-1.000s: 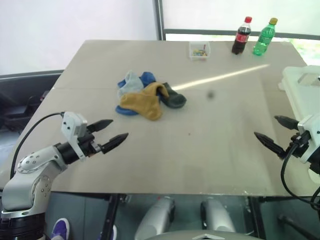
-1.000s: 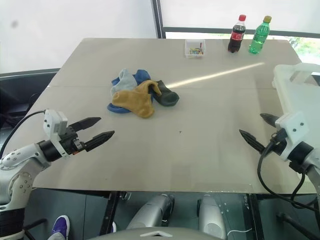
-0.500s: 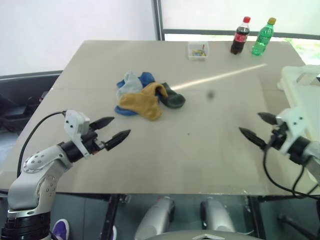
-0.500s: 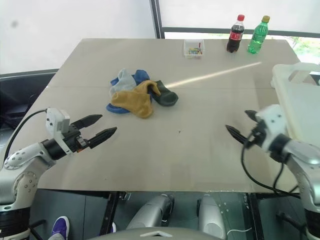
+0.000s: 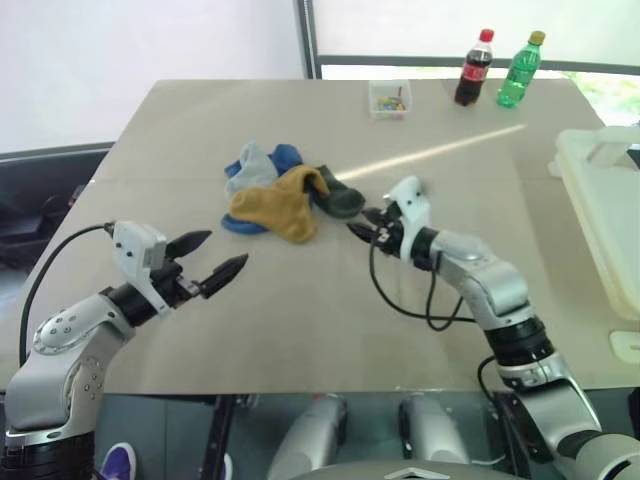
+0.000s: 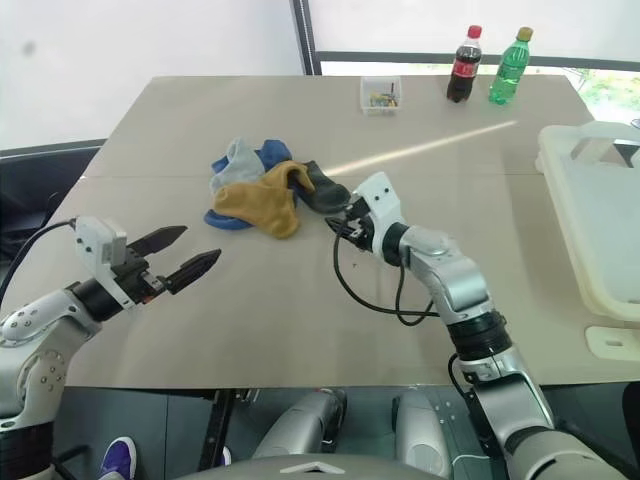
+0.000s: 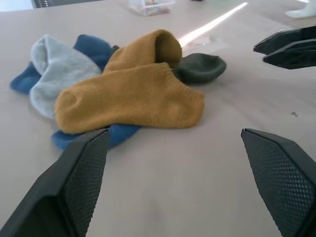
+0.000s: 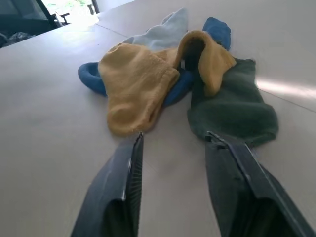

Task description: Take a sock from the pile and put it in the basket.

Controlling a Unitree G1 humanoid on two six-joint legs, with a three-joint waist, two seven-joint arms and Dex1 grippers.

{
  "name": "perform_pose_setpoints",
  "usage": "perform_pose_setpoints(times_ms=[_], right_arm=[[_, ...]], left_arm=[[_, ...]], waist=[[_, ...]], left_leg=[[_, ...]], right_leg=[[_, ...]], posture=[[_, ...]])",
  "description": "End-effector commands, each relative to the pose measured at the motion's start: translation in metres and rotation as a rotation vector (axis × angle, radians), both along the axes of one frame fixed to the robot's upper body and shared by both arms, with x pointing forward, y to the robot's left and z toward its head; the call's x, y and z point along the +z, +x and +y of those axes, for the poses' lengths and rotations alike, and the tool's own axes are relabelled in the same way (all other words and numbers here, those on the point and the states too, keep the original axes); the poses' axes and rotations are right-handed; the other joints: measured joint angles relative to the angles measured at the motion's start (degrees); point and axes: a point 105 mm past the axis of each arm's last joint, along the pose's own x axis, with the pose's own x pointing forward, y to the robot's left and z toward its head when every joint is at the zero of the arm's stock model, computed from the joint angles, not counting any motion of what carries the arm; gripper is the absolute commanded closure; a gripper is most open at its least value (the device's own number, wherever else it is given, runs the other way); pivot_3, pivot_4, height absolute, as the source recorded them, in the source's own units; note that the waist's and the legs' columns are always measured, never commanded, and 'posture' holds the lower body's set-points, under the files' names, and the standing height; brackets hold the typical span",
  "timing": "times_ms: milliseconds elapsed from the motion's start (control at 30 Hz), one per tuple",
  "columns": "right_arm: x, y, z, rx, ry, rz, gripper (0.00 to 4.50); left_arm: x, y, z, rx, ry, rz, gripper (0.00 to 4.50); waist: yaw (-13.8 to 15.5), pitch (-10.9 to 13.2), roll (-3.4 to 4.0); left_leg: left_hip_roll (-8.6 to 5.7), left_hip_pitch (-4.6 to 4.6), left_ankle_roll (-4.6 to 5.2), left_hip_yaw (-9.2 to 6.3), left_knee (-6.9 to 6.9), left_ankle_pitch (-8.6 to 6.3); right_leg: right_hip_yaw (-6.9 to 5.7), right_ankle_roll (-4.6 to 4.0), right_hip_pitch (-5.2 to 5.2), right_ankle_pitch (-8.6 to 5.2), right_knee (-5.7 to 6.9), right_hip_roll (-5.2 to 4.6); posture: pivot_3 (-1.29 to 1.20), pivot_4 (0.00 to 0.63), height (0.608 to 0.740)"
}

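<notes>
Beige tabletop [image 5: 420, 290] holds the loose pile of grey, blue, mustard and dark green socks [image 5: 285, 192], well apart from the cream-white plastic basket [image 5: 600, 195] at its right edge. Right gripper [image 5: 362, 222] sits just beside the dark green sock [image 8: 232, 111], fingers parted around nothing. Left gripper [image 5: 212, 255] hovers spread wide, empty.

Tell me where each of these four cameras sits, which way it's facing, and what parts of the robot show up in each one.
Left eye and right eye views: on the head, looking forward and down over the table; both arms show, left gripper and right gripper.
Left wrist view: along its own open fingers toward the pile; the right gripper's tips show too.
Right wrist view: along its own fingers, close to the pile.
All share the pile; the eye views also show the basket.
</notes>
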Motion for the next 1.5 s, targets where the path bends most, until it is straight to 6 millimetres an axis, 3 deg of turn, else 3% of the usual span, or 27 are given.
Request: perform_pose_setpoints(times_ms=[33, 300, 433, 467, 533, 700, 833, 967, 1267, 1500], right_arm=[[0.009, 0.006, 0.021, 0.019, 0.032, -0.040, 2.25], [0.004, 0.002, 0.049, 0.109, 0.041, -0.067, 2.25], [0.010, -0.010, 0.041, 0.176, 0.028, -0.147, 1.17], [0.011, -0.014, 0.036, 0.189, 0.027, -0.158, 0.55], [0.014, -0.023, 0.021, 0.213, -0.010, -0.211, 0.11], [0.024, -0.051, -0.014, 0.252, -0.046, -0.273, 0.11], [0.032, -0.083, -0.040, 0.313, -0.100, -0.323, 0.11], [0.040, -0.100, -0.062, 0.297, -0.129, -0.357, 0.11], [0.045, -0.105, -0.090, 0.174, -0.165, -0.336, 0.11], [0.045, -0.112, -0.106, 0.117, -0.198, -0.326, 0.11]], left_arm=[[0.018, -0.005, 0.003, 0.016, 0.034, -0.070, 0.00], [0.017, -0.003, -0.001, 0.047, 0.051, -0.089, 0.00], [0.010, -0.002, -0.011, 0.031, 0.048, -0.072, 0.00], [0.009, -0.001, -0.014, 0.022, 0.043, -0.070, 0.00], [0.006, 0.004, -0.023, 0.013, 0.050, -0.063, 0.00], [-0.004, 0.020, -0.054, -0.021, 0.089, -0.022, 0.00], [-0.015, 0.041, -0.078, 0.067, 0.173, 0.049, 0.00], [-0.018, 0.056, -0.105, 0.058, 0.137, 0.106, 0.00], [-0.022, 0.084, -0.109, 0.207, 0.143, 0.125, 0.00], [-0.026, 0.097, -0.117, 0.212, 0.136, 0.137, 0.00]], waist=[[-0.12, 0.00, 0.01], [-0.25, 0.01, 0.02], [-0.22, 0.01, 0.03], [-0.14, 0.01, 0.02], [0.11, 0.01, 0.03], [0.28, 0.00, 0.01], [0.03, 0.00, -0.01], [0.11, -0.02, -0.02], [0.41, 0.00, -0.09], [1.19, 0.00, -0.12]], left_leg=[[0.02, 0.02, -0.01, 0.02, -0.06, 0.00], [0.31, 0.10, -0.14, 0.15, -0.12, -0.06], [0.34, 0.10, -0.16, 0.22, -0.12, -0.07], [0.35, 0.09, -0.17, 0.22, -0.12, -0.08], [0.35, 0.09, -0.18, 0.22, -0.11, -0.09], [0.35, 0.09, -0.08, 0.20, -0.10, -0.16], [0.37, 0.07, -0.01, 0.22, -0.09, -0.21], [0.44, 0.09, -0.04, 0.31, -0.07, -0.23], [0.46, 0.09, -0.17, 0.35, 0.11, -0.17], [0.45, 0.05, -0.17, 0.29, 0.20, -0.18]], right_leg=[[0.04, -0.04, -0.04, 0.02, 0.02, 0.04], [0.19, -0.21, -0.15, 0.12, 0.05, 0.40], [0.25, -0.21, -0.18, 0.13, 0.06, 0.44], [0.25, -0.21, -0.18, 0.13, 0.06, 0.45], [0.25, -0.21, -0.17, 0.13, 0.05, 0.45], [0.22, -0.20, -0.15, 0.13, 0.06, 0.43], [0.25, -0.18, -0.12, 0.13, 0.07, 0.43], [0.32, -0.17, -0.13, 0.13, 0.08, 0.50], [0.32, -0.16, -0.05, 0.13, 0.09, 0.51], [0.22, -0.15, 0.00, 0.13, 0.08, 0.50]], posture=[[0.00, 0.150, 0.739], [0.00, 0.150, 0.739], [0.00, 0.150, 0.739], [0.00, 0.150, 0.739], [0.00, 0.150, 0.739], [0.00, 0.150, 0.739], [0.00, 0.150, 0.739], [0.00, 0.150, 0.739], [0.00, 0.150, 0.739], [0.00, 0.150, 0.739]])
